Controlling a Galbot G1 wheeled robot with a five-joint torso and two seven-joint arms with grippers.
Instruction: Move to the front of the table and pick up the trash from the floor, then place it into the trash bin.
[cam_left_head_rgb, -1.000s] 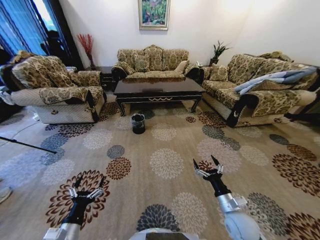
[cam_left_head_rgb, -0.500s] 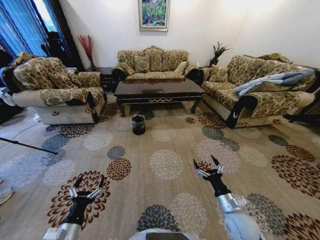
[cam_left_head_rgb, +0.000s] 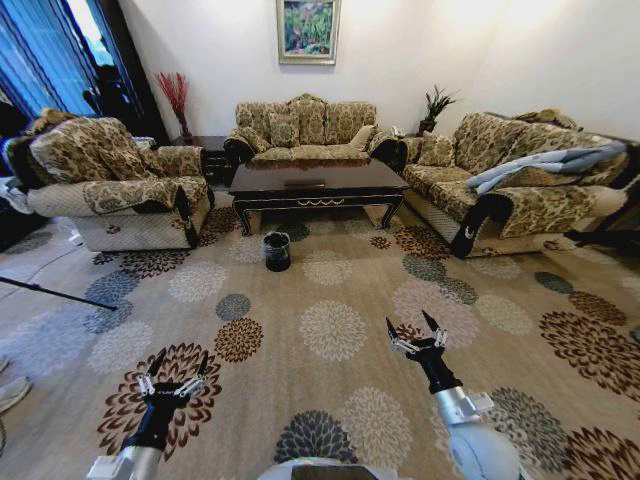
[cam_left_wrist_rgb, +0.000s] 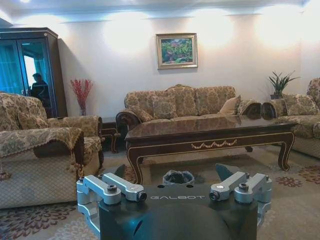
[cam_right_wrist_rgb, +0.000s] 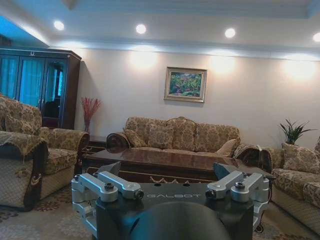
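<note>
The table (cam_left_head_rgb: 315, 182) of dark glossy wood stands far ahead between the sofas, and it also shows in both wrist views (cam_left_wrist_rgb: 210, 134) (cam_right_wrist_rgb: 165, 160). The black trash bin (cam_left_head_rgb: 277, 250) with a clear liner stands on the carpet just in front of the table (cam_left_wrist_rgb: 178, 177). The trash is too small to make out on the floor from here. My left gripper (cam_left_head_rgb: 180, 360) hangs open low at the left, well short of the bin. Held a little higher at the right, my right gripper (cam_left_head_rgb: 409, 326) is open and empty.
Patterned sofas (cam_left_head_rgb: 305, 125) (cam_left_head_rgb: 105, 180) (cam_left_head_rgb: 510, 175) ring the table on three sides. A wide flowered carpet (cam_left_head_rgb: 330, 325) lies between me and the bin. A thin dark rod (cam_left_head_rgb: 55, 290) lies across the floor at the left.
The whole head view has shifted slightly, so the camera has moved a little. Both grippers hold the same pose and stay open.
</note>
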